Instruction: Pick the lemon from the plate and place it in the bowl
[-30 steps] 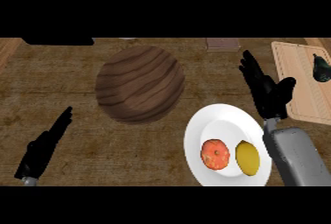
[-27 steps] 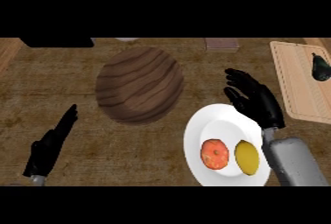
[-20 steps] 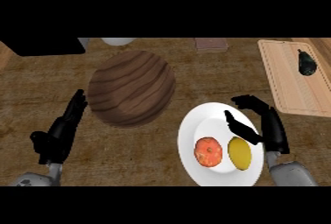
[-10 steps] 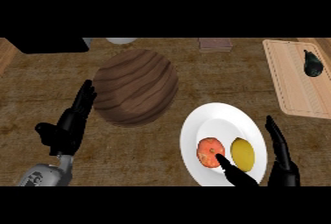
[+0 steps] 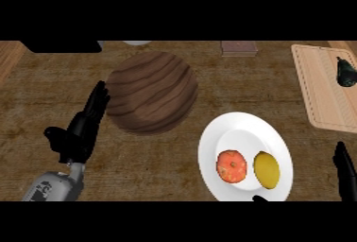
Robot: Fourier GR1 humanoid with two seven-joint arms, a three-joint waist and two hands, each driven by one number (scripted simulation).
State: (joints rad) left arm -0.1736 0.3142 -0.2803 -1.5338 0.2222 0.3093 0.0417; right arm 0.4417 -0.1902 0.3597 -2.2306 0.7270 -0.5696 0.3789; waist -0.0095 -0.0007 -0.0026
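**Right hand nearest the lemon, lemon to its left**

I see the right hand point(image 5: 343, 171) low at the counter's near right edge, mostly cut off; can't tell its finger state. Lemon point(image 5: 266, 169) lies left of it, long axis near-far, on the plate point(image 5: 216, 146) beside an orange fruit point(image 5: 232, 166). Left hand point(image 5: 82, 127) is spread, resting left of the wooden bowl point(image 5: 151, 92). Cutting board point(image 5: 322, 90) sits at the far right corner.

One lemon point(image 5: 266, 169), one tomato point(image 5: 232, 166), one plate point(image 5: 216, 142), one bowl point(image 5: 150, 92), two robot hands point(image 5: 80, 130).
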